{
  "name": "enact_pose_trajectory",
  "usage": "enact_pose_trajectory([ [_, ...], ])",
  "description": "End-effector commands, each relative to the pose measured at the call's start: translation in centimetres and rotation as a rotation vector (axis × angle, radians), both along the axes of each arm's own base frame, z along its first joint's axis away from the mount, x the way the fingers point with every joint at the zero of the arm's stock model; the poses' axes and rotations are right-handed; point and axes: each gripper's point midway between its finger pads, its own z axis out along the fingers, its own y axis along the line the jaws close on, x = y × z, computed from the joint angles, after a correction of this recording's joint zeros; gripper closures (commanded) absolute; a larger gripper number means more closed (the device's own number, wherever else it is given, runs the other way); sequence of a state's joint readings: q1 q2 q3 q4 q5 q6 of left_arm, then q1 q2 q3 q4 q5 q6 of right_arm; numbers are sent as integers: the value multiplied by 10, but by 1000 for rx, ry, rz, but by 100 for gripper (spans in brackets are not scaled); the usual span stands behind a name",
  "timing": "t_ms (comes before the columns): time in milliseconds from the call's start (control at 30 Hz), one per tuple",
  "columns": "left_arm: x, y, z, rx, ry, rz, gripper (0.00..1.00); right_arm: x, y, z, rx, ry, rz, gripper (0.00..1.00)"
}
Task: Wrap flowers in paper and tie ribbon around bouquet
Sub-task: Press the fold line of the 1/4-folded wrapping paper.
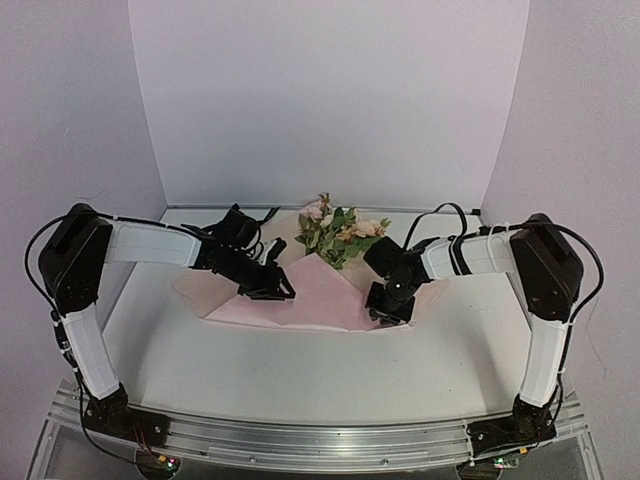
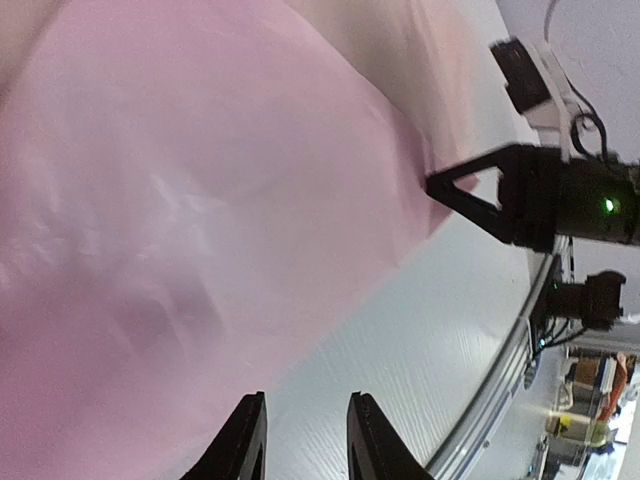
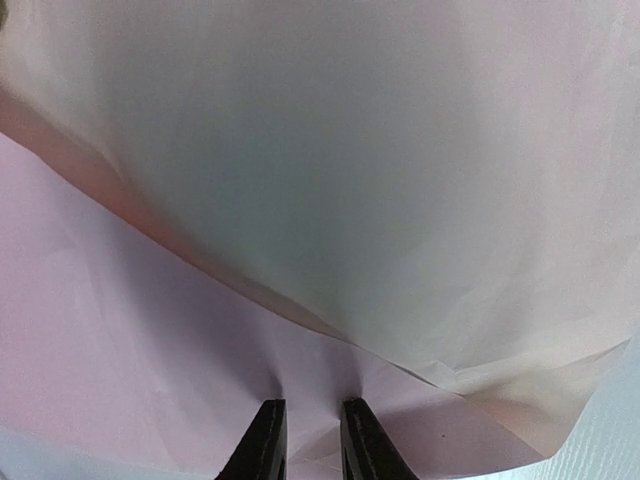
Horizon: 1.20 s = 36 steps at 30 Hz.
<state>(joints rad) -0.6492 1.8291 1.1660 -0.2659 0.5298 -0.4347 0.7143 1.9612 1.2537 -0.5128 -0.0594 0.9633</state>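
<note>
The flowers (image 1: 336, 232), pink and cream with green leaves, lie at the back of the pink paper (image 1: 320, 295), which is folded up at the front over their stems. My left gripper (image 1: 283, 292) hovers low over the paper's left part. In its wrist view the gripper (image 2: 308, 405) is open, with only bare table between the fingers and the paper (image 2: 200, 200) just ahead. My right gripper (image 1: 390, 315) points down on the paper's right corner. There its tips (image 3: 314, 408) stand a little apart over the paper (image 3: 300, 150). The ribbon and a wrapped bouquet are out of view.
The white table (image 1: 300, 370) runs forward to a metal rail (image 1: 320, 440) at the near edge. White walls close in the back and both sides. My right gripper (image 2: 445, 187) shows in the left wrist view at the paper's far corner.
</note>
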Motion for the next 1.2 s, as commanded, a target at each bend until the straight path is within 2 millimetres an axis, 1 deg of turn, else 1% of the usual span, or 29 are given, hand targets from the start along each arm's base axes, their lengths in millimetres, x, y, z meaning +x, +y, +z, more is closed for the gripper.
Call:
enact_pose_trajectory([
  [0, -35, -33, 8, -36, 31, -165, 75, -9, -19, 1, -63, -4, -32, 80],
  [133, -50, -46, -1, -54, 70, -225, 77, -11, -31, 3, -102, -30, -42, 80],
  [233, -54, -56, -4, -60, 78, -265, 78, -14, -36, 3, -115, -35, -41, 80],
  [467, -43, -77, -23, -54, 72, -290, 78, -19, -48, 7, -140, -53, -43, 79],
  [533, -39, -80, -30, -37, 69, -282, 78, -19, -49, 10, -137, -60, -40, 78],
  [633, -33, -78, -44, 3, 72, -252, 78, -18, -47, 18, -122, -79, -35, 75],
  [700, -30, -75, -52, 32, 73, -236, 78, -16, -46, 28, -108, -100, -31, 70],
  [767, -27, -74, -56, 52, 67, -227, 78, -15, -46, 39, -90, -126, -31, 61],
  [833, -25, -74, -55, 60, 60, -222, 78, -17, -49, 49, -75, -148, -39, 53],
  [867, -24, -74, -54, 61, 54, -220, 78, -19, -51, 52, -67, -157, -49, 47],
  [933, -22, -74, -53, 68, 48, -216, 78, -25, -57, 56, -47, -170, -74, 39],
  [1000, -21, -74, -52, 69, 43, -215, 78, -32, -63, 55, -23, -181, -102, 34],
  [1067, -21, -74, -52, 69, 42, -215, 78, -39, -71, 50, -9, -192, -135, 31],
  [1167, -20, -75, -50, 68, 39, -216, 78, -44, -73, 40, 33, -199, -174, 29],
])
